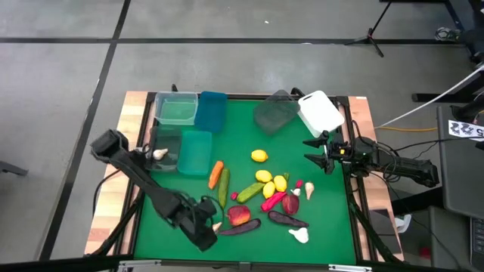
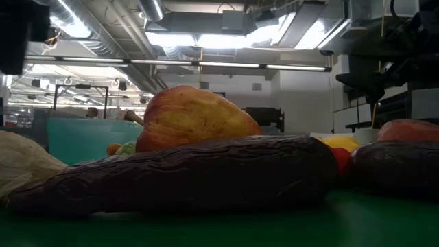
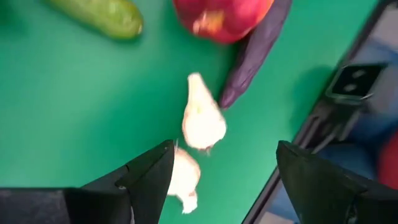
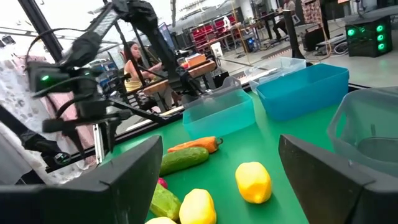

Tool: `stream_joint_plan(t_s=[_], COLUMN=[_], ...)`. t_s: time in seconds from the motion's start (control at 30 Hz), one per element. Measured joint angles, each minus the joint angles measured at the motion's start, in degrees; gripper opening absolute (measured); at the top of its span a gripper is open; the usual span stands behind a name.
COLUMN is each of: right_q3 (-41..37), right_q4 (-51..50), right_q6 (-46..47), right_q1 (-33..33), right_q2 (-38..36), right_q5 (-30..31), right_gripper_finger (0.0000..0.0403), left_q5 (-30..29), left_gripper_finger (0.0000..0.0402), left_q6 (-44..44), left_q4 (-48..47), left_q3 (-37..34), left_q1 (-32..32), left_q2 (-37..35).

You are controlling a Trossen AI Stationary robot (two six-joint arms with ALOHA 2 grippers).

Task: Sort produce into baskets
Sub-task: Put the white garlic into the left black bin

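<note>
The produce lies loose on the green mat [image 1: 318,219]: lemons [image 1: 271,181], a carrot [image 1: 215,173], cucumbers [image 1: 224,187], an apple [image 1: 239,215], eggplants [image 1: 242,227] and garlic bulbs [image 1: 299,236]. My left gripper [image 1: 208,230] hangs open near the mat's near left corner, pointing steeply down over a garlic bulb [image 3: 202,121] that lies on the mat beside an eggplant's tip [image 3: 233,93]. A second white piece [image 3: 186,177] shows by one finger. My right gripper [image 1: 316,151] waits open and level at the table's right edge.
The baskets stand along the far and left sides: clear green [image 1: 176,108], blue [image 1: 212,111], teal [image 1: 195,153], grey translucent [image 1: 274,113], white [image 1: 321,113]. A clear tub [image 1: 166,149] at the left holds a garlic bulb [image 1: 159,154]. People show in the room beyond.
</note>
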Motion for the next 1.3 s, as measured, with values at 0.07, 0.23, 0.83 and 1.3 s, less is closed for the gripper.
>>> stream_joint_plan(t_s=[0.07,0.23,0.83,1.3], right_q3=[0.0,0.0,0.0,0.0], right_q4=[0.0,0.0,0.0,0.0], right_q6=[0.0,0.0,0.0,0.1], right_q1=[0.0,0.0,0.0,0.0], right_q2=[0.0,0.0,0.0,0.0], right_q5=[0.0,0.0,0.0,0.0], right_gripper_finger=[0.0319,0.0319,0.0319,0.0319], left_q5=[0.1,2.2,-0.9,-0.3], left_gripper_finger=[0.0276,0.0276,0.0276,0.027], left_q6=[-1.1,-4.3,-11.2,-8.4], left_q4=[-4.0,-9.8,-13.1,-10.8], left_q3=[3.8,7.7,6.1,6.1], left_q1=[-0.9,-3.3,-5.3,-5.2], left_q2=[3.0,7.6,10.4,15.4])
